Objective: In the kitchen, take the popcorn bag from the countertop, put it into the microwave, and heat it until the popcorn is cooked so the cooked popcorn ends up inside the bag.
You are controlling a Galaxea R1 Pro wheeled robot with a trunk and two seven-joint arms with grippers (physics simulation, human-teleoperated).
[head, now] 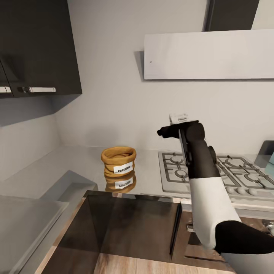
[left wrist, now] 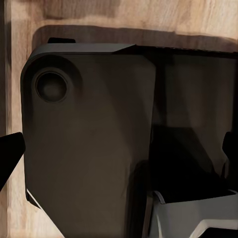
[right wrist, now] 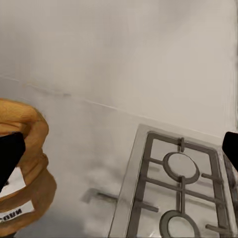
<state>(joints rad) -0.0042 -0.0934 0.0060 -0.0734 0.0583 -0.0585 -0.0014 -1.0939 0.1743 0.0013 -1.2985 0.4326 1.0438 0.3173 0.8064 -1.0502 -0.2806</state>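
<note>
- The popcorn bag (head: 118, 161) stands upright on the tabletop (head: 76, 163), near the back wall and just beside the left edge of the gas hob (head: 213, 173). Nothing is holding it; treat the pick-up as not yet done.
- In the head view the right end effector (head: 164, 132) is raised above the hob's left edge, to the right of the bag and apart from it. The right wrist view shows its two dark fingertips (right wrist: 10, 153) at opposite sides of the frame — spread wide, with nothing between them.
- That same view shows the bag (right wrist: 22, 163) beside one fingertip, with no contact visible.
- The left wrist view looks down on a dark robot body part (left wrist: 89, 144) over a wooden floor (left wrist: 99, 15). Dark tips show at opposite sides of that frame, so judge the left end effector (left wrist: 119, 151) as spread and empty.
- At the far right edge of the head view, a pale blue corner (head: 271, 161) past the hob may be the microwave; you cannot confirm this.
- Remaining steps, as a judgement: close the right end effector on the bag, carry it to the microwave, open the door, place the bag inside, shut the door, start heating — the whole sequence is still ahead.
</note>
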